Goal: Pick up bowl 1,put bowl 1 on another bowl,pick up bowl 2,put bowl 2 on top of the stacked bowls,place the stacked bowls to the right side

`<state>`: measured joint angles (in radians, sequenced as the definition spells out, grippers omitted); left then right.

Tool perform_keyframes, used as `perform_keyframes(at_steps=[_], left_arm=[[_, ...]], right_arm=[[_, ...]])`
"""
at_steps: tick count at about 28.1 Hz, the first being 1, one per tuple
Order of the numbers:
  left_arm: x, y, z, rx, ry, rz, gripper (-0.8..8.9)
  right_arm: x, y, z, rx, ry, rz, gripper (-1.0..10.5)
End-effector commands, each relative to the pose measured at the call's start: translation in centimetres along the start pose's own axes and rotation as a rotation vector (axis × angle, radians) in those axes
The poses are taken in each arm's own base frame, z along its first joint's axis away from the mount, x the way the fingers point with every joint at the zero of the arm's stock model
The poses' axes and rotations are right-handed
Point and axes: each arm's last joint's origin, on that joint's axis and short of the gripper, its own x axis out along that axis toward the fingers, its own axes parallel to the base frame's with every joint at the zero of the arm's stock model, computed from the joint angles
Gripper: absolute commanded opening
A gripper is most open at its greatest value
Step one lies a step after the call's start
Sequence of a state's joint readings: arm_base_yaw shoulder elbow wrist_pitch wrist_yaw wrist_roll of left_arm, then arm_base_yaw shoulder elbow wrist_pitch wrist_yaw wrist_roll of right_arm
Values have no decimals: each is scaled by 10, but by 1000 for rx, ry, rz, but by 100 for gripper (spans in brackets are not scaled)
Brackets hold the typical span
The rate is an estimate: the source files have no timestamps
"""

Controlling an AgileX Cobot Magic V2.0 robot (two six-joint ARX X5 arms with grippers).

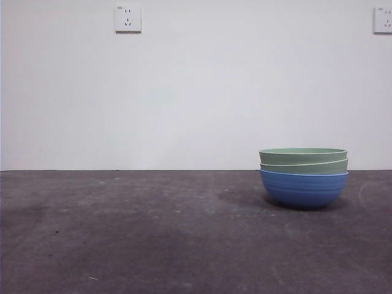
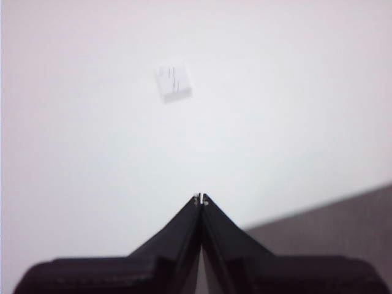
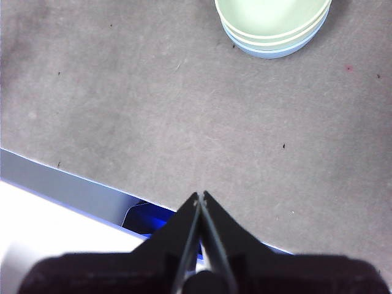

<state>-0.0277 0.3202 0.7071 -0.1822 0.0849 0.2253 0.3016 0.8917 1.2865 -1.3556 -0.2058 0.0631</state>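
Note:
Three ribbed bowls stand nested on the right of the dark table [image 1: 153, 233]: the blue bowl [image 1: 303, 188] at the bottom, a pale green bowl [image 1: 304, 166] in it, and a second pale green bowl [image 1: 303, 155] on top. The same stack [image 3: 274, 26] shows in the right wrist view, well away from my right gripper [image 3: 200, 195], which is shut and empty, raised over the table's edge. My left gripper [image 2: 200, 197] is shut too, holds nothing, and faces the white wall. Neither arm appears in the front view.
A white wall with two power sockets [image 1: 127, 18] [image 1: 383, 20] rises behind the table. The left wrist view shows one socket [image 2: 173, 84] and a corner of the table [image 2: 343, 226]. The table's edge [image 3: 73, 184] runs below my right gripper.

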Motion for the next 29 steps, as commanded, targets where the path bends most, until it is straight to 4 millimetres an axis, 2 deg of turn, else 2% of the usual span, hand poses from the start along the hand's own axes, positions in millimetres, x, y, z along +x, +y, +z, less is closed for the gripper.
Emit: perform_keyframes(at_steps=[1, 6, 12, 21, 29], left_arm=[[-1, -7, -38, 8, 48, 18, -3], [-2, -19, -97, -45, 111, 23, -3], [-5, -30, -147, -87, 155, 17, -3], [-10, -38, -182, -165, 208, 16, -3], [-13, -42, -196, -256, 307, 12, -3]], right_arm=[[1, 0, -2, 1, 16, -4, 2], [1, 0, -2, 1, 16, -3, 2], [1, 0, -2, 1, 16, -4, 2], [1, 0, -2, 1, 16, -4, 2], [1, 0, -2, 1, 16, -4, 2]])
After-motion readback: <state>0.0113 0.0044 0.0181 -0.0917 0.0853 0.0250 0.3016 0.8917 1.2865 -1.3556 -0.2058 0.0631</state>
